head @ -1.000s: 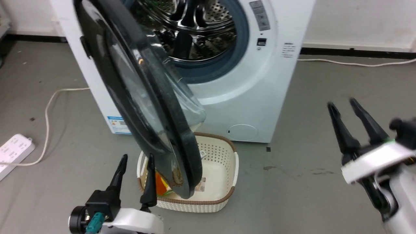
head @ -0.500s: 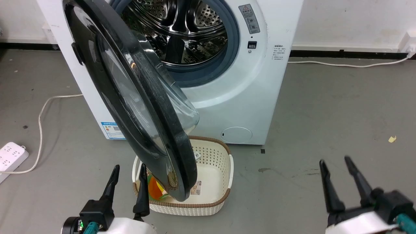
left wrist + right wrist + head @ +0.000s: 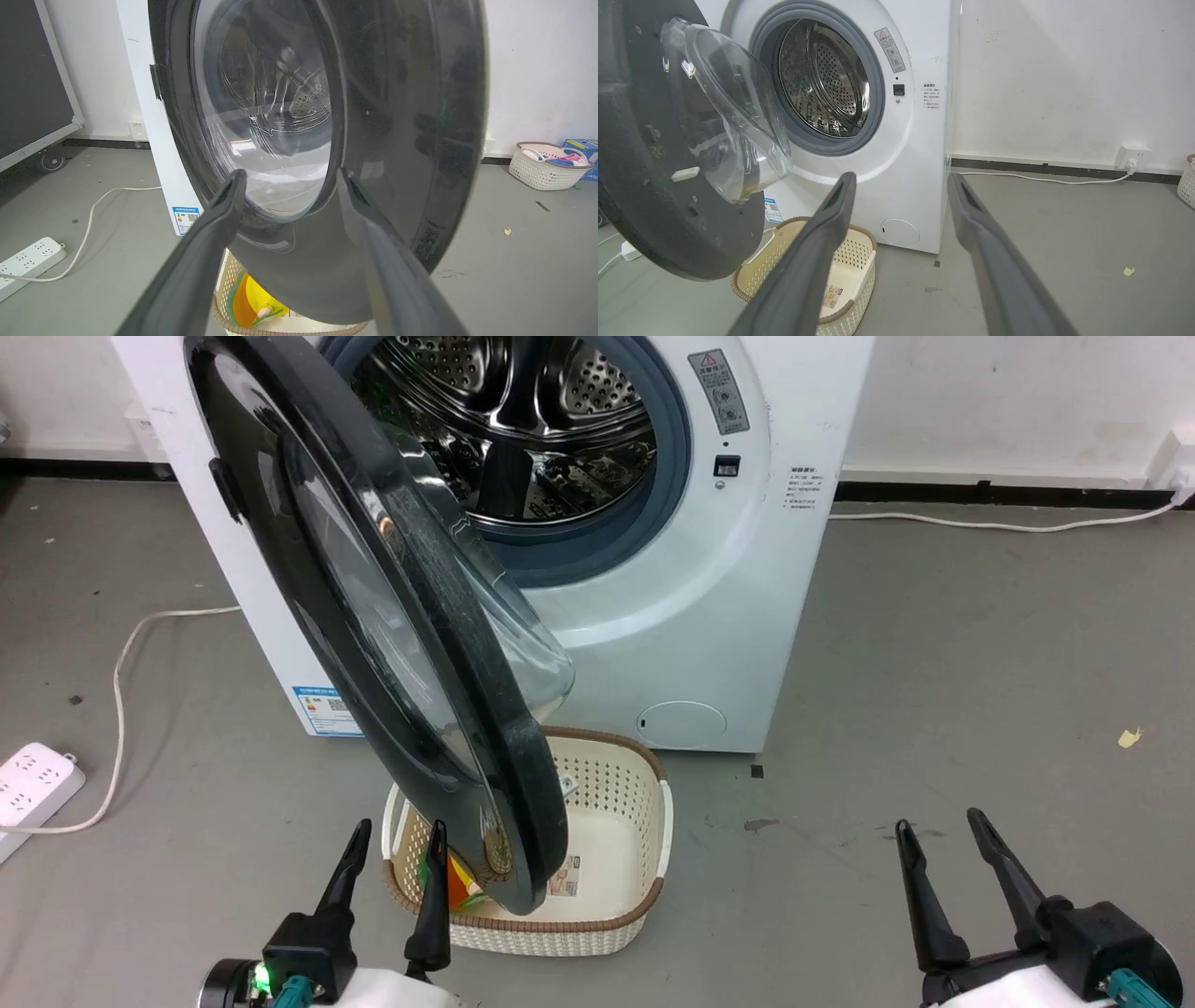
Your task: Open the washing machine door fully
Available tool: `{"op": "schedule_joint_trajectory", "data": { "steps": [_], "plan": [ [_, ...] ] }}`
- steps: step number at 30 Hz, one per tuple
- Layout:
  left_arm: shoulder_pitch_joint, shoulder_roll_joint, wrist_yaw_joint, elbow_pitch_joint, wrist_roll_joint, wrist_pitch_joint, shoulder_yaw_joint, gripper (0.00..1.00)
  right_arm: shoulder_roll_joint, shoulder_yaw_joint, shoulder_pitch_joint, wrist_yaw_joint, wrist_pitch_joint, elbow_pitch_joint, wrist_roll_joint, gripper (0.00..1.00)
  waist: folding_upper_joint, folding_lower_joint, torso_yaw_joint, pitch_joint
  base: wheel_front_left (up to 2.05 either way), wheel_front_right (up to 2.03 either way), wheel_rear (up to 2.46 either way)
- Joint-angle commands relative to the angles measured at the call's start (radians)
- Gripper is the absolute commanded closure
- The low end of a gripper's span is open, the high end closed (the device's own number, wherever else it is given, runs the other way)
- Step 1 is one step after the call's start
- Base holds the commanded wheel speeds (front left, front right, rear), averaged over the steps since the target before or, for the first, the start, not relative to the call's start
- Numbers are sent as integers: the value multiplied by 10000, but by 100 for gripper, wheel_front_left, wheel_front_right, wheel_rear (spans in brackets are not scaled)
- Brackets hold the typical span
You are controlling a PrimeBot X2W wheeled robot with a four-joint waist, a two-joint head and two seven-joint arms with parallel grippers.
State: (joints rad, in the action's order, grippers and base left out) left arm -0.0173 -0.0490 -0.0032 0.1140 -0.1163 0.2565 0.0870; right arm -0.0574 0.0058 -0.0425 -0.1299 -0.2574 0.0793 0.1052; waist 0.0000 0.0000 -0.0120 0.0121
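White washing machine (image 3: 709, 616) stands before me, its glossy black door (image 3: 392, 625) hanging open on my left above a cream laundry basket (image 3: 560, 933). My left claw (image 3: 400, 825) and right claw (image 3: 938, 819) gape wide, holding nothing.

Grey floor (image 3: 934, 616), matt and scuffed, with a dark stain (image 3: 761, 823) and a yellow scrap (image 3: 1130, 737) toward its right side, and at its left edge a white power strip (image 3: 33, 784) with a pale cable (image 3: 119, 709) curling away. Behind, a plain white wall (image 3: 1041, 70), met at the floor by a black skirting strip (image 3: 980, 490), a white socket (image 3: 1132, 154) just above that and a thin white cord (image 3: 980, 525) lying along its foot. Off to the left, a dark panel (image 3: 28, 70) in a pale frame on a small castor (image 3: 51, 161); flat, even light throughout.
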Motion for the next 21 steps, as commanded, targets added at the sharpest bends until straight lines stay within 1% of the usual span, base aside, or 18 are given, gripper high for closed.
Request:
{"op": "schedule_joint_trajectory", "data": {
  "steps": [1,4,5,6,7,10,13,18,21],
  "plan": [
    [57,-12,-48,27,6,53,24,0,60,8,-168,-8,-43,-9,-36,0,0,0,8,1,0,0,0],
    [49,-12,-53,53,3,53,70,0,66,48,-166,-8,-43,-11,23,0,0,0,31,1,0,0,0],
    [35,-12,-93,105,-11,53,107,8,67,66,-172,-8,-43,2,77,0,0,0,39,-2,0,0,0],
    [42,-12,-102,123,-8,53,118,82,68,79,-184,-8,-43,48,134,0,0,0,46,-3,0,0,0],
    [55,-12,-102,113,-11,53,122,100,68,96,-194,-8,-43,132,121,0,0,0,50,0,0,0,0],
    [150,-12,-56,-64,37,53,148,100,69,143,-136,-8,-43,193,155,0,0,0,55,23,0,0,0],
    [289,-12,108,-491,-57,53,9,100,70,158,-78,-8,-43,178,214,0,0,0,59,61,0,0,0],
    [783,-12,483,-1842,-469,53,-416,100,71,117,8,-8,-43,115,239,0,0,0,49,96,0,0,0],
    [1451,-12,639,-2700,-526,53,-580,100,71,68,59,-8,-43,57,284,0,0,0,41,128,0,0,0]
  ]
}}
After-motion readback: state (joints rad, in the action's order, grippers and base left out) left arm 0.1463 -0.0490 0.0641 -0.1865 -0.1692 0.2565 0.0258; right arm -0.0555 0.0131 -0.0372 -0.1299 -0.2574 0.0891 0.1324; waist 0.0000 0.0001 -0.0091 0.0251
